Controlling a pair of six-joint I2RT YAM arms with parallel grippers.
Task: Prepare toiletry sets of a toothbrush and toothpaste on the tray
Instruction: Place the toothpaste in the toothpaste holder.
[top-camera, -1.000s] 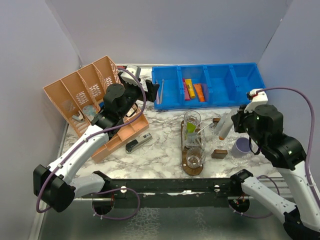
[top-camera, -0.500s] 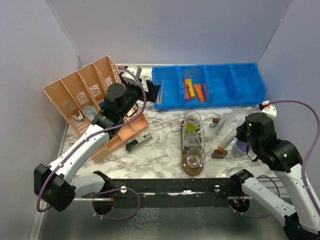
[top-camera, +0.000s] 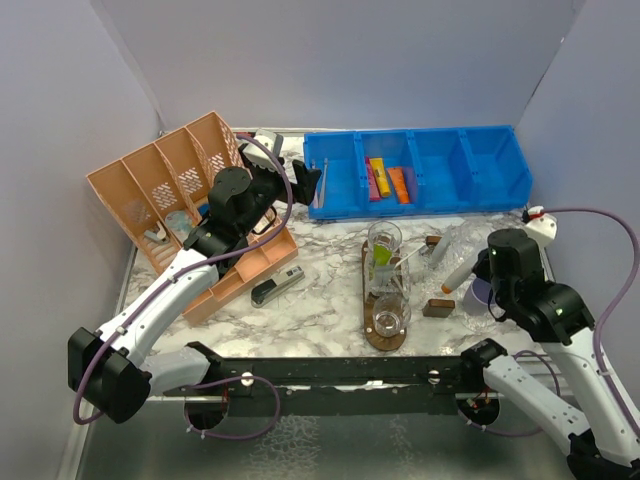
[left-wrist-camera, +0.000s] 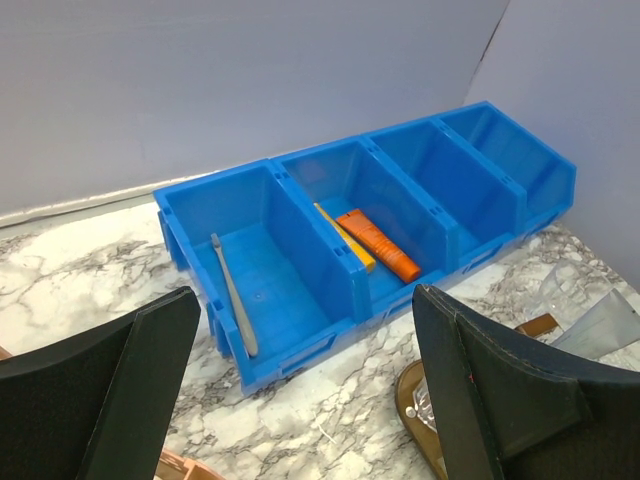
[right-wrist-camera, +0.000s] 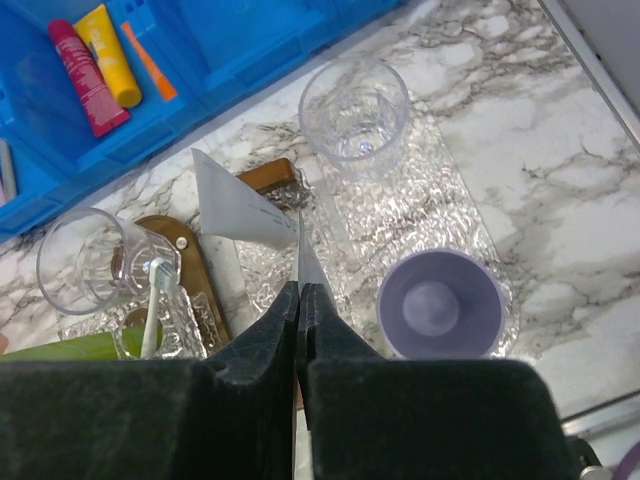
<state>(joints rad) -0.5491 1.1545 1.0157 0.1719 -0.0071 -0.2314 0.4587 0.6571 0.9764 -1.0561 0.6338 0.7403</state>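
Centre right, right gripper (right-wrist-camera: 300, 296) clamped a white tube (top-camera: 457, 272) beside the tray (top-camera: 385, 343), probably for a tumbler (top-camera: 390, 318); left gripper (left-wrist-camera: 305, 330) gaped near a toothbrush (left-wrist-camera: 233, 295) in the blue bin (left-wrist-camera: 190, 232).

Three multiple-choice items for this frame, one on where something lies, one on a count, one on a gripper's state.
1. Where does the grey toothbrush lie?
A. on the wooden tray
B. in an end compartment of the blue bin
C. in the orange basket

2. How many compartments does the blue bin have?
A. two
B. four
C. six

3. How is the left gripper?
A. open and empty
B. shut on a tube
C. shut on a cup

Answers:
1 B: it lies in the bin's leftmost compartment as the top view shows it.
2 B: three dividers split the bin into four.
3 A: its fingers stand wide apart with nothing between them.
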